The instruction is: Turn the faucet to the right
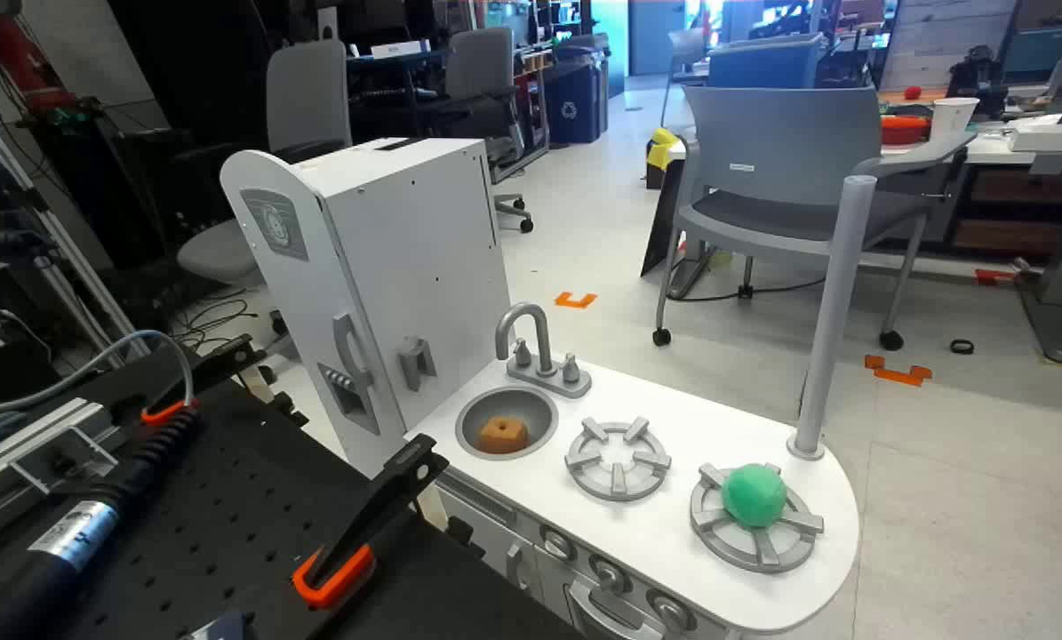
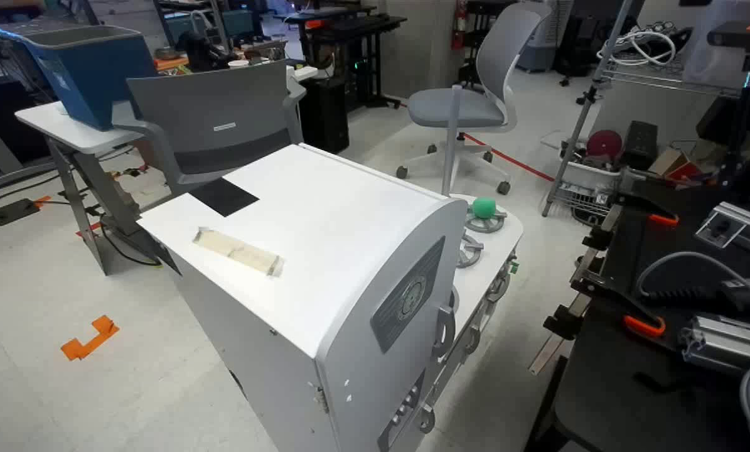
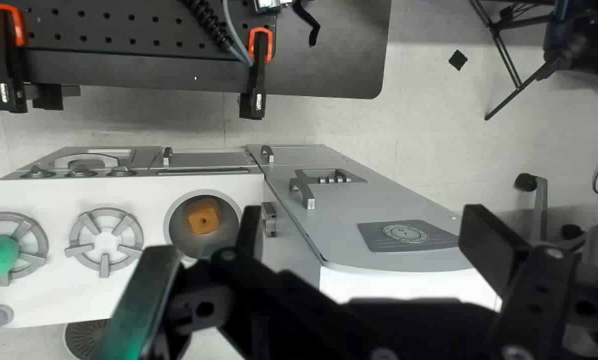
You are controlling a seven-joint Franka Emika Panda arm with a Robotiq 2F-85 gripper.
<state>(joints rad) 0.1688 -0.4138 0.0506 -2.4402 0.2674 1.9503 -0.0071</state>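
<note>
Grey gooseneck toy faucet (image 1: 545,352), seemingly plastic — likely light, stiff, slick; best pinched mid-neck — black blocky fingers (image 3: 488,245) wide apart.

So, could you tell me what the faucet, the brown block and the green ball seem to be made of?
Faucet: probably plastic, satin grey; its highlights are soft, without mirror-like reflections, though painted metal is possible.
Block: matte, perhaps wood or foam; plain brown, no grain can be made out.
Ball: matte, perhaps foam or plush; no sharp shine shows.

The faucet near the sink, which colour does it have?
Grey; the faucet shows best in an exterior view.
</note>
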